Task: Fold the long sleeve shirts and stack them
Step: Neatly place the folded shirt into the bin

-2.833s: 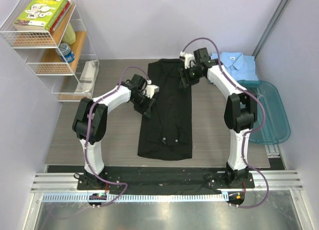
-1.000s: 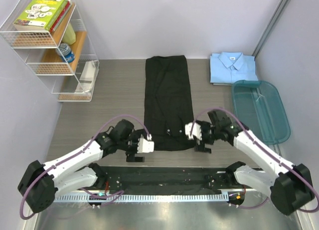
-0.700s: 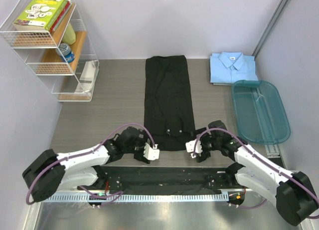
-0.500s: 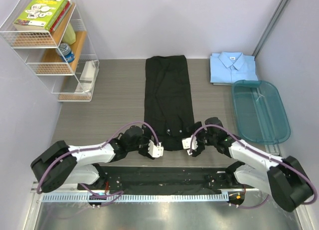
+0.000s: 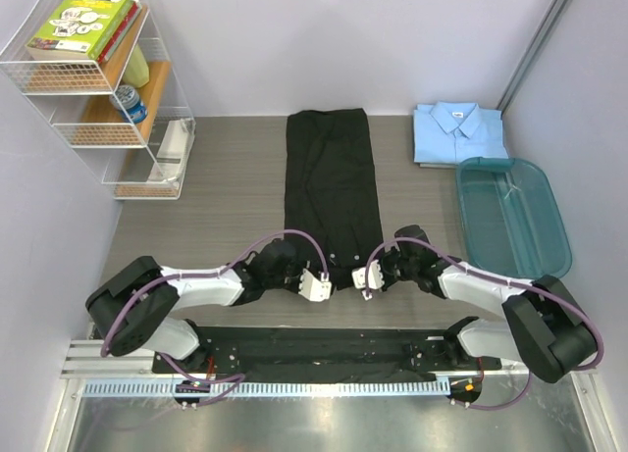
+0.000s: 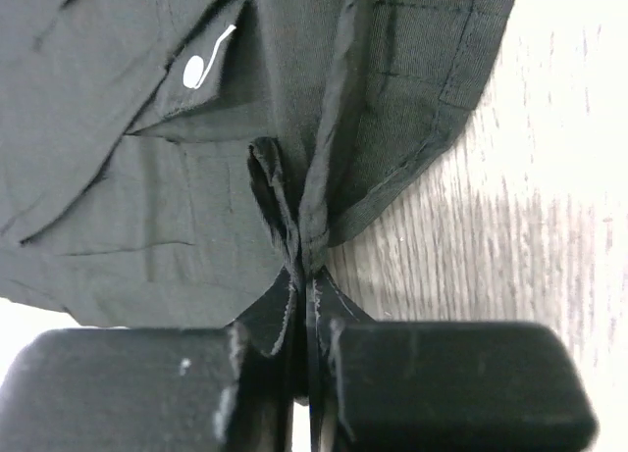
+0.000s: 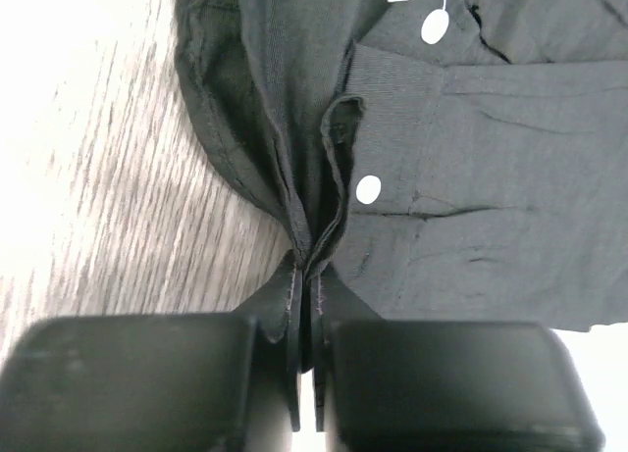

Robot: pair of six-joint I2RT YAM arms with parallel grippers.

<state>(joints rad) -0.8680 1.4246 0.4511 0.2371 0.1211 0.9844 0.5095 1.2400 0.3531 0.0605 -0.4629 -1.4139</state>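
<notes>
1. Gripper state. My left gripper (image 6: 306, 325) is closed to a thin slit on the near left corner of the black shirt (image 5: 332, 187). A gathered ridge of hem runs up from between its fingers. My right gripper (image 7: 306, 325) is closed the same way on the near right corner, and a pale button (image 7: 368, 189) lies just beside its pinch.

2. Position of the work. The black shirt lies as a long narrow strip down the middle of the tabletop (image 5: 226, 217), its sleeves apparently already turned in. Both arms reach low over the near hem. The light blue shirt (image 5: 457, 131) sits folded at the far right, just beyond the teal tub (image 5: 564, 241) and well apart from the black one.

3. Step in hand, as I judge it: raise the near hem and carry it toward the far end to halve the strip.

4. Procedure.
- Check the pinch before lifting. In the left wrist view a small loop of cloth stands beside the held ridge. I cannot tell whether every layer is caught, so I would lift a little and watch for a sagging layer.
- Raise both corners together and level, so that the hem stays straight between them.
- Hold the spacing between the grippers. Closing it bunches the hem, and widening it strains the grip.
- Travel far in an arc high enough that the lower layers stay put.
- Lay the hem square on the far edge, then release.
</notes>
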